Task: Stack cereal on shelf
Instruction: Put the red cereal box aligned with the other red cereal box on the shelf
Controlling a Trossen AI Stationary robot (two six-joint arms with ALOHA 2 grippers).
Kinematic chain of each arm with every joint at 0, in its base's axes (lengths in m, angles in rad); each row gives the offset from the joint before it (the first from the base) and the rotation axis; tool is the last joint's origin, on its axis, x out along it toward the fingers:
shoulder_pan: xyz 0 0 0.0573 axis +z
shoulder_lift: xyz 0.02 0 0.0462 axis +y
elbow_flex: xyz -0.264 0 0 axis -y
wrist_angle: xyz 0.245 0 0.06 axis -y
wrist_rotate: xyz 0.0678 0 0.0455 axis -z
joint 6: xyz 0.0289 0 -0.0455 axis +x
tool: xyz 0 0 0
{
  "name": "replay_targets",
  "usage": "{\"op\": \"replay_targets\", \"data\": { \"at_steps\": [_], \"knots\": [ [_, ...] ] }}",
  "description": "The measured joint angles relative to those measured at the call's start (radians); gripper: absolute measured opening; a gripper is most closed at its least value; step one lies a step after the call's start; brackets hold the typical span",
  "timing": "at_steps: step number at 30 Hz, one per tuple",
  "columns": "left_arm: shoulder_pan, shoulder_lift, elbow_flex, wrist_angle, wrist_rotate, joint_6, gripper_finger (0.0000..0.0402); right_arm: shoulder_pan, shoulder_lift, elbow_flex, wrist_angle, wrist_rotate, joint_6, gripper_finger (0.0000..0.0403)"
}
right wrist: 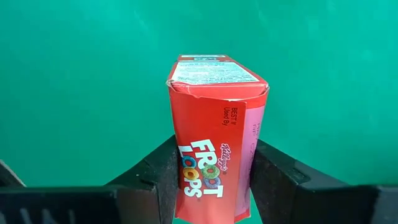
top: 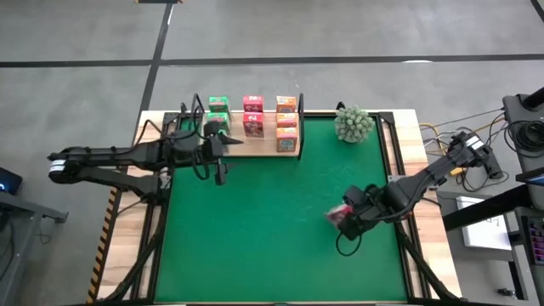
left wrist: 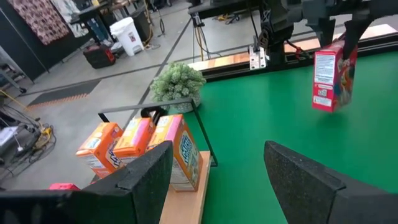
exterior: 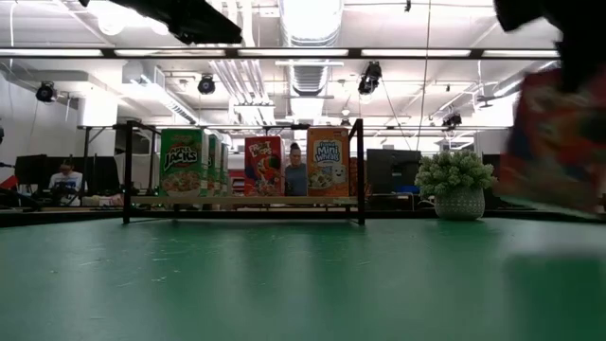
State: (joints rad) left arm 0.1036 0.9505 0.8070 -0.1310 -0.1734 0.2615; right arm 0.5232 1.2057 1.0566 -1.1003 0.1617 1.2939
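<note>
The wooden shelf (top: 255, 149) stands at the mat's far side. On it stand green (top: 218, 106), pink-red (top: 252, 123) and orange (top: 286, 140) cereal boxes, on their bottoms. My left gripper (top: 219, 166) hovers open just in front of the shelf's left half, with nothing between its fingers (left wrist: 149, 174). Over the mat's right side, my right gripper (top: 344, 217) is shut on one more red cereal box (right wrist: 214, 143). The low view shows that box (exterior: 554, 142) blurred at the right. My right gripper pinches the red box between its two fingers (right wrist: 155, 168), which sit on two opposite sides at the box's upper end (right wrist: 252, 162). They come from above, pointing steeply down. The box (left wrist: 334, 74) hangs below them, slightly tilted, clear of the mat.
A small bushy plant in a pot (top: 354, 123) stands right of the shelf at the mat's far edge. Black wire brackets (left wrist: 199, 121) close the shelf's ends. The green mat (top: 272, 221) lies bare between the two arms. Cables and gear lie beyond the table's right edge.
</note>
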Motion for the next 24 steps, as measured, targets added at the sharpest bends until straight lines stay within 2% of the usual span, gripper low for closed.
{"op": "replay_targets", "data": {
  "at_steps": [5, 9, 15, 24],
  "knots": [
    [0.000, -0.037, 0.000, 0.005, 0.000, 0.022, 0.0236, -0.036, 0.000, 0.039, 0.102, 0.109, -0.138, 0.0154],
    [0.000, -0.067, 0.000, 0.006, 0.000, 0.022, 0.0236, -0.085, 0.004, 0.058, 0.197, 0.155, -0.280, 0.0153],
    [0.001, -0.106, -0.043, 0.038, 0.000, 0.022, 0.0236, -0.176, 0.042, 0.099, 0.311, 0.155, -0.508, 0.0152],
    [0.001, -0.142, -0.052, 0.052, 0.000, 0.047, 0.0236, -0.304, 0.170, 0.278, 0.309, 0.154, -0.813, 0.0151]
  ]
}}
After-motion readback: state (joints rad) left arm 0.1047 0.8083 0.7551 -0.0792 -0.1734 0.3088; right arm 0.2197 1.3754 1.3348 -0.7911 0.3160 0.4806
